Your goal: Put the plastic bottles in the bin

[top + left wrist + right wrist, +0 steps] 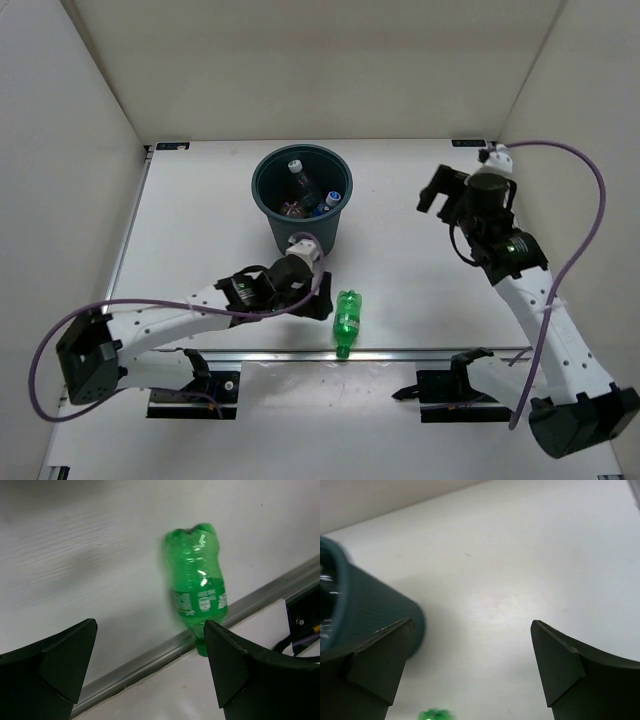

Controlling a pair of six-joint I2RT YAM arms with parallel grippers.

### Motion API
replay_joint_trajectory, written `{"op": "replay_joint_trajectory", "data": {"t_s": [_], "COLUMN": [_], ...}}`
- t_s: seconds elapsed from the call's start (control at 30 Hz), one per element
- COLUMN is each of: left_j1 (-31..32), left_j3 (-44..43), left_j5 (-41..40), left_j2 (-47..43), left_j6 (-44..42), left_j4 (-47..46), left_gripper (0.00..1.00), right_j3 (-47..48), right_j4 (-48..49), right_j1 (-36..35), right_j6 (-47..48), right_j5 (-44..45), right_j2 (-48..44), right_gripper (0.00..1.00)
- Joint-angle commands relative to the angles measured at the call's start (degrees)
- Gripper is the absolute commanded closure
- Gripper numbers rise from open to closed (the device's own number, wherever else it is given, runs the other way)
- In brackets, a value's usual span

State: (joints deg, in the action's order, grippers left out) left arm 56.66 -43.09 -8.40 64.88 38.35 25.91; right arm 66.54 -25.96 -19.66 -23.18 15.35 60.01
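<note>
A green bottle [346, 320] lies on the white table near the front rail, cap toward the rail; it also shows in the left wrist view [197, 592] and at the bottom edge of the right wrist view [434, 715]. The dark teal bin [272, 222] stands at the back middle, with clear bottles [298, 178] inside it; its wall shows in the right wrist view [367, 612]. My left gripper [321, 301] [150, 672] is open and empty, just left of the green bottle. My right gripper [438, 192] [470, 672] is open and empty, raised to the right of the bin.
A metal rail [420, 351] runs along the near table edge, also in the left wrist view [145, 655]. White walls enclose the table on three sides. A purple cable [590, 190] loops off the right arm.
</note>
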Motion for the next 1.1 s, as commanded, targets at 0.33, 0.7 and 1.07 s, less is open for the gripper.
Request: {"op": "replay_joint_trajectory", "data": {"t_s": [0.33, 0.7, 1.07], "left_j1": [9.2, 10.1, -2.0], "left_j3": [-10.6, -15.9, -41.1], "left_j5": [-3.7, -4.2, -14.4], "left_j2": [25.4, 23.0, 9.4], "left_j6": [-3.6, -5.1, -19.4], "left_j4": [-9.9, -5.7, -0.2], "left_gripper": [0.01, 0.43, 0.44], "right_j3": [-19.3, -22.8, -24.6], "right_j4": [-13.4, -14.0, -10.9], "right_j1": [22.2, 20.3, 22.7], "right_j6": [1.8, 1.3, 2.1], "right_j5": [-4.5, -4.0, -8.0], "right_j2": [-18.0, -19.7, -16.7], "right_gripper": [0.00, 0.00, 0.01]}}
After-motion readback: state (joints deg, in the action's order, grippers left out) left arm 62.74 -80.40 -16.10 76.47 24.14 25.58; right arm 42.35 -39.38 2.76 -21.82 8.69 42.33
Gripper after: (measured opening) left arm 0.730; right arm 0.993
